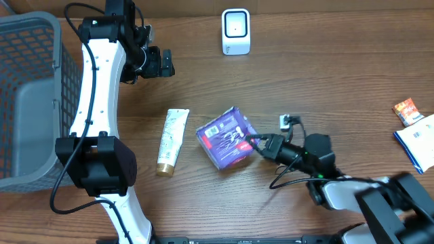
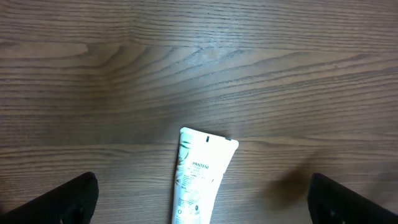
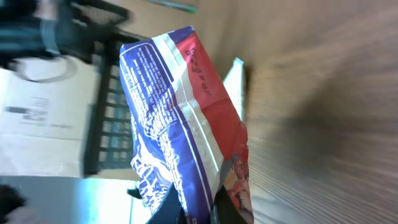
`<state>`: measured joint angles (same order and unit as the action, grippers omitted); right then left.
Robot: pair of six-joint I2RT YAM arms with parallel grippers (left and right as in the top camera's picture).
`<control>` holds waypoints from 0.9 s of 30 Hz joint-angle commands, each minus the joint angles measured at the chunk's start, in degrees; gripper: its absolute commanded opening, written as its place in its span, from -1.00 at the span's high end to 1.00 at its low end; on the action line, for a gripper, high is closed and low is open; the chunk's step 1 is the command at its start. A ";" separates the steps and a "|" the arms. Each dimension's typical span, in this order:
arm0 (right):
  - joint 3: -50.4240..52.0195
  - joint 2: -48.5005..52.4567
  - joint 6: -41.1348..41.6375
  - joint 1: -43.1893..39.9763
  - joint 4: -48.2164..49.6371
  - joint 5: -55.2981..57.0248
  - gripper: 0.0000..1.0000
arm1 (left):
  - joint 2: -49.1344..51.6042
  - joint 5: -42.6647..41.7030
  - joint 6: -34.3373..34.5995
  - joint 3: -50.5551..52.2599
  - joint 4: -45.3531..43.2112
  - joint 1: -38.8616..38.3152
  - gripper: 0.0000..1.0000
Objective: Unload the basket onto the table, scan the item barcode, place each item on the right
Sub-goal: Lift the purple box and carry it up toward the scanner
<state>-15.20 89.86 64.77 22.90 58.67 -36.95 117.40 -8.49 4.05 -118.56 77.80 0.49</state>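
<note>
Right wrist view: right gripper (image 3: 194, 214) clenched on one edge of the packet (image 3: 177, 118).
Right arm: comes in low from the lower right, fingertips at the packet's right side, mid-table (image 1: 325, 81).
Packet print: purple, blue and red, white lettering too blurred to read.
Left gripper (image 1: 165, 63): jaws wide apart, holding nothing, up at the far left.
Tube (image 2: 200, 171): flat, just left of the packet, not touching; reads "PANTENE".
Scanner (image 1: 236, 32): white, far edge, well apart from the packet.

A white Pantene tube (image 1: 173, 140) lies on the wooden tabletop (image 1: 325, 81). A gray mesh basket (image 1: 62, 88) stands at the left edge. A small orange packet (image 1: 407, 111) and a blue-and-white pack (image 1: 422, 141) lie far right.
</note>
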 commanded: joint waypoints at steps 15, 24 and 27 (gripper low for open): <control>-11.30 -28.30 5.75 -9.16 -26.36 -5.20 0.92 | -0.90 0.09 -1.29 -0.79 -0.07 0.24 -1.00; -17.51 -30.14 3.74 -9.16 -35.23 -6.67 0.92 | -0.90 0.11 -1.29 -0.79 -0.07 0.24 -0.99; -17.51 -30.14 3.74 -9.16 -35.32 -6.88 0.92 | -0.90 0.11 -1.29 -0.79 -0.07 0.24 -0.99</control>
<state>-31.11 60.64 69.36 13.91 23.29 -43.05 117.40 -8.49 4.05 -118.56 77.80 0.49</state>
